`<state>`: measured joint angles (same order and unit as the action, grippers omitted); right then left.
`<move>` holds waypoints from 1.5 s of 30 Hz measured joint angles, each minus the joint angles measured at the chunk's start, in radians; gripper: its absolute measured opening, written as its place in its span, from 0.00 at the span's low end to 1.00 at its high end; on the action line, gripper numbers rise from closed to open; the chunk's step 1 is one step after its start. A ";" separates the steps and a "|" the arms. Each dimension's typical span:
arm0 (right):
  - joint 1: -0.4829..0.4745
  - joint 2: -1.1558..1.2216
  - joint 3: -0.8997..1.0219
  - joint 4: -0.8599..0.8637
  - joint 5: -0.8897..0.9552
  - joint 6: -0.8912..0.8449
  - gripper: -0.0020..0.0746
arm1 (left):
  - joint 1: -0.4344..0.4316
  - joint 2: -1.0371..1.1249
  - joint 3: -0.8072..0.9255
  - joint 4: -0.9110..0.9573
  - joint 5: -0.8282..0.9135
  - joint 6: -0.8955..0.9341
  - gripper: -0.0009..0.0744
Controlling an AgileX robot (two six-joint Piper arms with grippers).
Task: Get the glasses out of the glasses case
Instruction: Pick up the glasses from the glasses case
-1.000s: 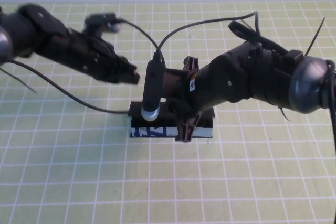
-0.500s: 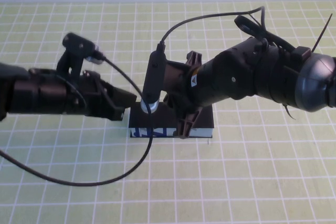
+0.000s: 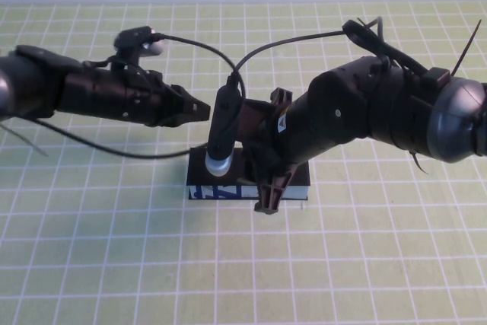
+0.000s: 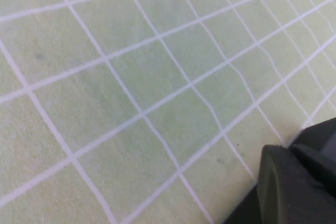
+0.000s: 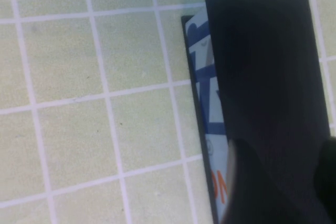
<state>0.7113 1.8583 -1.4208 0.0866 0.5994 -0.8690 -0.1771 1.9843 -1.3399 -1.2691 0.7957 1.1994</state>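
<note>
The glasses case (image 3: 228, 190) lies across the middle of the green mat, pale blue lettered front toward me. Its black lid (image 5: 262, 66) is down, so the glasses are hidden. My right gripper (image 3: 268, 182) points down over the right half of the case. In the right wrist view its dark fingers (image 5: 252, 187) stand apart over the lid, right gripper (image 5: 294, 192) open, with nothing between them. My left gripper (image 3: 199, 108) hovers behind and left of the case, clear of it, tips drawn to a point. Only its dark tip shows over bare mat, left gripper (image 4: 294, 182).
The green grid mat (image 3: 114, 249) covers the whole table. The right arm's silver-tipped wrist camera (image 3: 219, 159) hangs over the case's left part. Black cables (image 3: 190, 39) loop above both arms. A white wall runs along the far edge.
The left arm dropped to the case's left end half a second ago, then lifted back and away behind it. The right gripper stays over the case, shifted slightly toward its front.
</note>
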 joint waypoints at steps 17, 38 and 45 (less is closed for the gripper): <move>0.000 0.008 0.000 0.051 -0.002 -0.003 0.37 | 0.000 0.234 -0.226 0.239 0.192 -0.222 0.01; 0.000 0.084 0.000 0.038 -0.015 -0.136 0.45 | 0.000 0.234 -0.226 0.254 0.184 -0.234 0.01; 0.000 0.103 0.000 0.031 -0.042 -0.138 0.43 | 0.000 0.234 -0.226 0.254 0.184 -0.234 0.01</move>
<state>0.7113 1.9617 -1.4208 0.1179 0.5573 -1.0070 -0.1771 2.2185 -1.5654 -1.0150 0.9799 0.9651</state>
